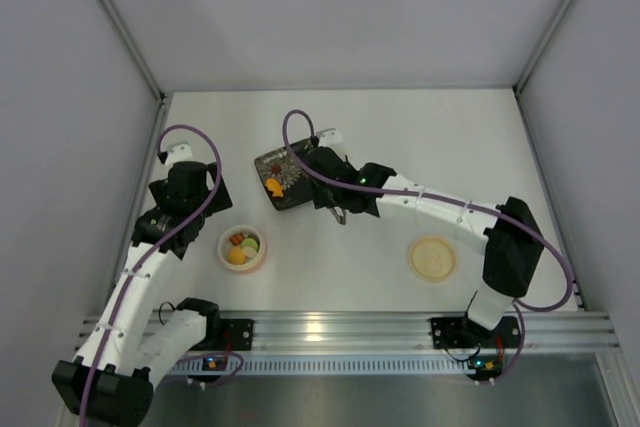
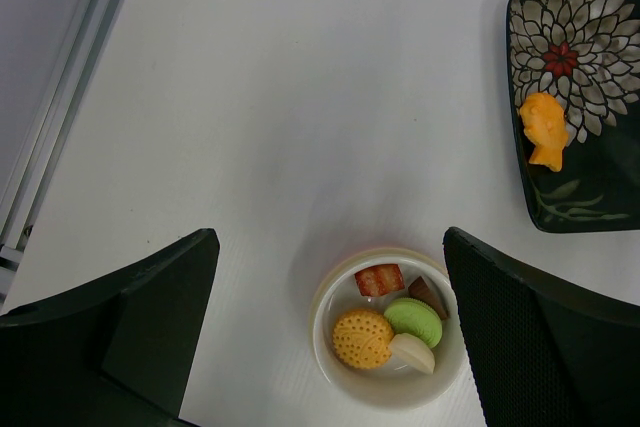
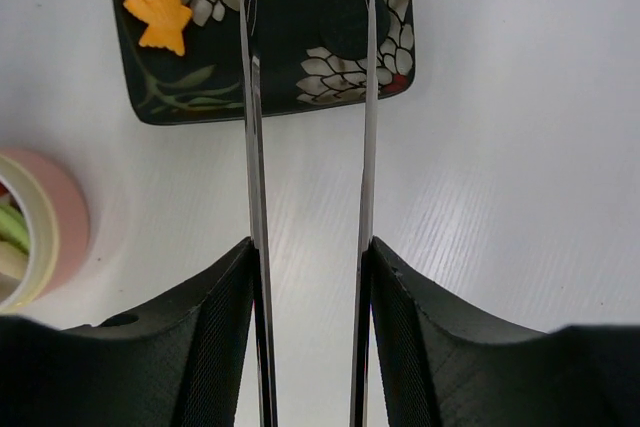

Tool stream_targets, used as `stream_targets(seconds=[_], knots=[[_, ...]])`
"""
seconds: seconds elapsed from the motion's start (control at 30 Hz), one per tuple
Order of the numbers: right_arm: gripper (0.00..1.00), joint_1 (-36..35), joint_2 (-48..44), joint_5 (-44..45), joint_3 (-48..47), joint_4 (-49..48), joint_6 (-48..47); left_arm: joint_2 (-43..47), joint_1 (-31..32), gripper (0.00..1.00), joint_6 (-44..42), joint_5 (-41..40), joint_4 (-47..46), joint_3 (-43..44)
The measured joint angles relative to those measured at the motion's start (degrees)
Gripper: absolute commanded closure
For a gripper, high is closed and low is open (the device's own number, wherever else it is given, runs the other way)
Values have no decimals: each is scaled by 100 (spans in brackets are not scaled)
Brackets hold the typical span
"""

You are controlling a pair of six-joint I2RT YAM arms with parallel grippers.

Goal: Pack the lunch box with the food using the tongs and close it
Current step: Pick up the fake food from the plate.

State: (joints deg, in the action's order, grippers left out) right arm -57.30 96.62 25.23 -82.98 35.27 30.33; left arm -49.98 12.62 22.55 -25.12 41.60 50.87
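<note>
The lunch box (image 1: 242, 248) is a small round bowl with a pinkish rim (image 2: 327, 299) and stands open near the left arm. It holds several pieces of food: an orange biscuit (image 2: 362, 337), a green macaron (image 2: 413, 321), a red cube (image 2: 380, 279), a brown bit and a whitish one. One orange fish-shaped piece (image 3: 155, 2) lies on the dark floral plate (image 3: 340, 47). My right gripper (image 3: 310, 247) is shut on the tongs (image 3: 250, 147), whose two slim arms reach over the plate, apart, with nothing between them. My left gripper (image 2: 328, 242) hangs open near the lunch box.
The round cream lid (image 1: 433, 258) lies flat on the table to the right, near the right arm's base. The plate (image 1: 285, 179) sits behind the lunch box. White walls enclose the table on the left, right and back.
</note>
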Motion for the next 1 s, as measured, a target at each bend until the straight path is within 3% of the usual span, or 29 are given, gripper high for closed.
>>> stream_targets(seconds=[0.4,1.0], knots=[[51,17,623,450,-103,330,-39,0,0,1,0,0,0,0],[50,59,944,407,-317,380,-151,0,0,1,0,0,0,0]])
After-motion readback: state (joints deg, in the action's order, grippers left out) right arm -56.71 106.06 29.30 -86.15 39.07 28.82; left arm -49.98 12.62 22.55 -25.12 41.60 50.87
